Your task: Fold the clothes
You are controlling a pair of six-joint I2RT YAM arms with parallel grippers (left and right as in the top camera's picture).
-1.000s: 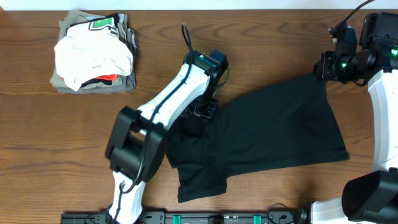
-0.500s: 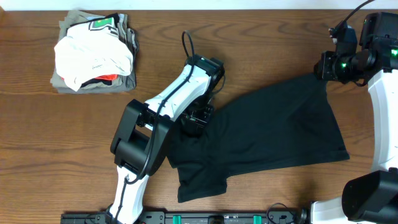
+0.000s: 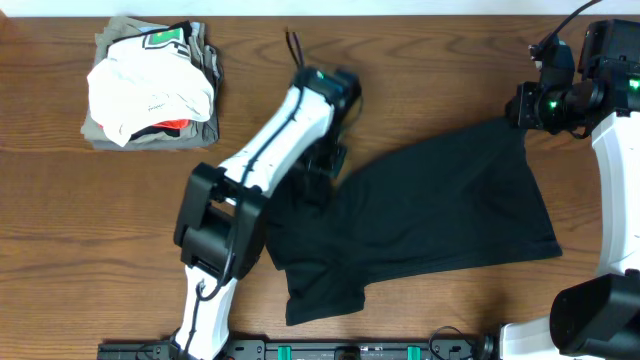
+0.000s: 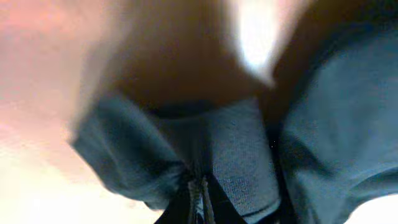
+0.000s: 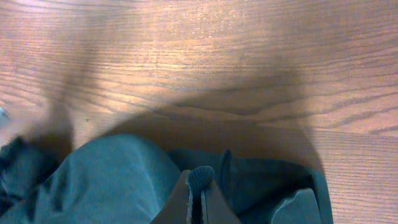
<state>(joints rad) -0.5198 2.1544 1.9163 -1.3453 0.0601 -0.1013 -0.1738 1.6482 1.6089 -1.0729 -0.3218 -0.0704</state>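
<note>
A dark shirt (image 3: 440, 210) lies spread across the wooden table, right of centre. My left gripper (image 3: 322, 172) is at the shirt's upper left edge, shut on a fold of the cloth. In the blurred left wrist view, the fabric (image 4: 242, 149) bunches around the pinched jaws (image 4: 199, 198). At the shirt's far right corner, my right gripper (image 3: 520, 112) is also shut on the cloth. The right wrist view shows a small wad of the shirt (image 5: 112, 174) clamped between the fingertips (image 5: 200, 185).
A pile of folded clothes (image 3: 152, 85), white on top of grey, sits at the back left of the table (image 3: 100, 220). A sleeve of the shirt (image 3: 320, 295) reaches toward the front edge. The left arm (image 3: 260, 160) stretches diagonally over the table's middle.
My left gripper has closed on the shirt's upper left edge and shifted slightly toward the back, lifting the cloth. The right arm has not moved.
</note>
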